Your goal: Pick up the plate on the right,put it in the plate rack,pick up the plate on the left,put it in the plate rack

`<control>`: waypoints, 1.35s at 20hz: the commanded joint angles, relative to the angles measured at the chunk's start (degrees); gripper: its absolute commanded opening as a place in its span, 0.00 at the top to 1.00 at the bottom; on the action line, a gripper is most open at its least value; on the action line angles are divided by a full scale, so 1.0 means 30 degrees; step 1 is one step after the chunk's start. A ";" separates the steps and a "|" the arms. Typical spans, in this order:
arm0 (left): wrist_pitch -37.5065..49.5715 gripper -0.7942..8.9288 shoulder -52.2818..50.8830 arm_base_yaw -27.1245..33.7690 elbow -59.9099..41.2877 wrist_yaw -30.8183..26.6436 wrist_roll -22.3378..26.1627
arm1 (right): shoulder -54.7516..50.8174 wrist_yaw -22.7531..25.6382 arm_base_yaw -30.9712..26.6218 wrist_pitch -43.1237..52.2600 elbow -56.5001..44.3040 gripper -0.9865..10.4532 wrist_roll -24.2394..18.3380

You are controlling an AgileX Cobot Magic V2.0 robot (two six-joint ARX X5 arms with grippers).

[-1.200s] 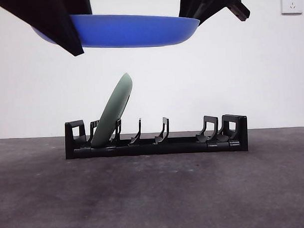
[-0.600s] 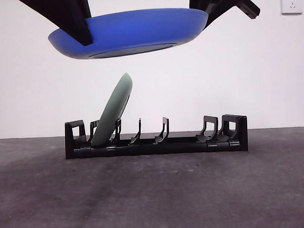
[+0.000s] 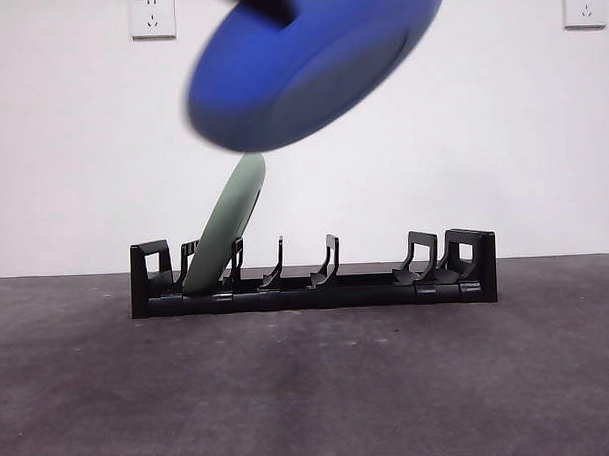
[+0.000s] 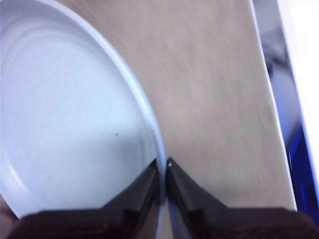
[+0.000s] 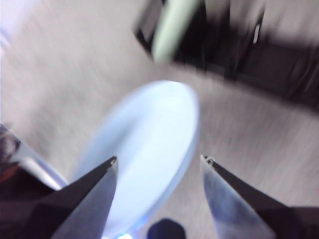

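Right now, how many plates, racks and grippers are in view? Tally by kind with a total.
Plates: 2, a blue plate tilted in the air, gripped at its rim by the left gripper, and a green plate leaning in the rack.
Racks: 1, the black rack.
Grippers: 2, the left gripper, and the right gripper open.
Total: 5.

left black two-jaw gripper [image 4: 163, 167]: jaws pinching closed on the rim of the blue round plate [image 3: 314, 63], holding it tilted high in the air | right black two-jaw gripper [image 5: 158, 160]: jaws spread wide, gripping nothing
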 commanded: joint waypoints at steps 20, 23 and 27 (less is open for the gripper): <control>1.6087 0.93 1.0921 0.6557 0.3650 0.2863 -1.2575 | -0.7759 0.0189 0.0007 -0.3249 0.0117 0.67 0.0277; 1.5941 0.93 1.1679 0.6972 0.3694 0.2878 -1.2568 | -0.7759 0.0197 0.0007 -0.3249 0.0117 0.67 0.0270; 1.5657 0.93 1.2276 0.7300 0.3694 0.2892 -1.2305 | -0.7759 0.0204 0.0007 -0.3249 0.0117 0.67 0.0197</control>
